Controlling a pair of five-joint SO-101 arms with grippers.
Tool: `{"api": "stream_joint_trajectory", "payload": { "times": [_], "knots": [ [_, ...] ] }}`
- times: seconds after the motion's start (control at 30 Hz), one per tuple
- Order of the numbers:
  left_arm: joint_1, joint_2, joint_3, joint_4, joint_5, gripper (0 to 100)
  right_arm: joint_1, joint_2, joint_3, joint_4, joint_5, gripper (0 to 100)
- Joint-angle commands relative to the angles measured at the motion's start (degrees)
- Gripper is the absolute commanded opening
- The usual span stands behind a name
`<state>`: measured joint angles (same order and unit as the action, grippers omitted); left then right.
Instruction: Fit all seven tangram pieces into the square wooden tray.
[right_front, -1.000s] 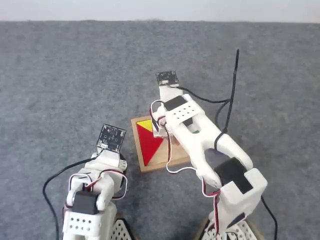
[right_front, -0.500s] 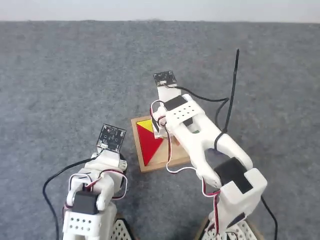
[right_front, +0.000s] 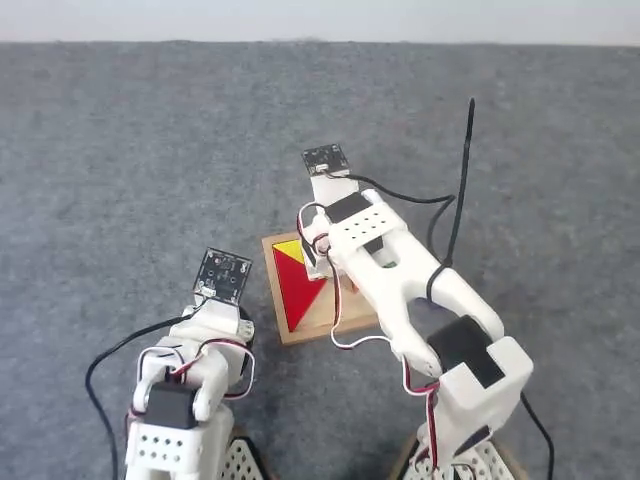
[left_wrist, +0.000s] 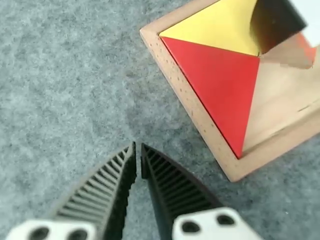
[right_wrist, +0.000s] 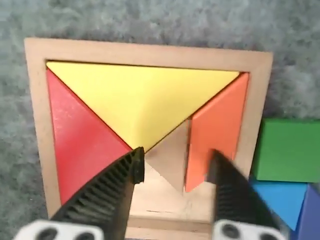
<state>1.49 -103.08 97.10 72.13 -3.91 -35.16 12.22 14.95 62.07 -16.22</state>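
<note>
While the left end effector (left_wrist: 138, 146) hangs closed and empty just above the desk (left_wrist: 60, 75) beside the square wooden tray (left_wrist: 190, 95), the right end effector (right_wrist: 175, 160), with jaws wide and holding nothing, has edged slightly leftward over the tray. The red triangle (right_wrist: 80, 135), yellow triangle (right_wrist: 145, 95) and orange piece (right_wrist: 220, 120) lie inside the tray. The green piece (right_wrist: 290, 150) and blue piece (right_wrist: 280, 195) wait just outside the rim, so this is probably alignment for the next pick.
</note>
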Motion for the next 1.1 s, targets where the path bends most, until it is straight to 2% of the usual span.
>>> {"api": "stream_joint_trajectory", "payload": {
  "times": [0.0,0.17,0.37,0.47,0.63,0.7,0.83,1.07],
  "knots": [
    [-0.18,-1.05,-0.57,0.18,-0.18,2,-0.48,-1.10,-1.14,0.57,0.53,28.4],
    [-0.18,-1.05,-0.57,0.18,-0.18,2,-0.22,-1.36,-1.49,0.84,0.79,27.0],
    [-0.18,-1.05,-0.57,0.18,-0.18,2,3.47,-8.84,-1.49,4.26,5.63,14.2],
    [-0.18,-1.05,-0.57,0.18,-0.18,2,6.20,-13.85,1.76,3.74,8.88,13.9],
    [-0.18,-1.05,-0.57,0.18,-0.18,2,12.44,-21.76,5.45,1.98,10.02,13.9],
    [-0.18,-1.05,-0.57,0.18,-0.18,2,14.37,-23.87,6.86,1.27,13.27,13.7],
    [-0.18,-1.05,-0.57,0.18,-0.18,2,16.92,-25.45,9.76,3.82,22.68,14.0],
    [-0.18,-1.05,-0.57,0.18,-0.18,2,19.12,-25.27,12.84,3.56,26.73,15.2]
  ]
}}
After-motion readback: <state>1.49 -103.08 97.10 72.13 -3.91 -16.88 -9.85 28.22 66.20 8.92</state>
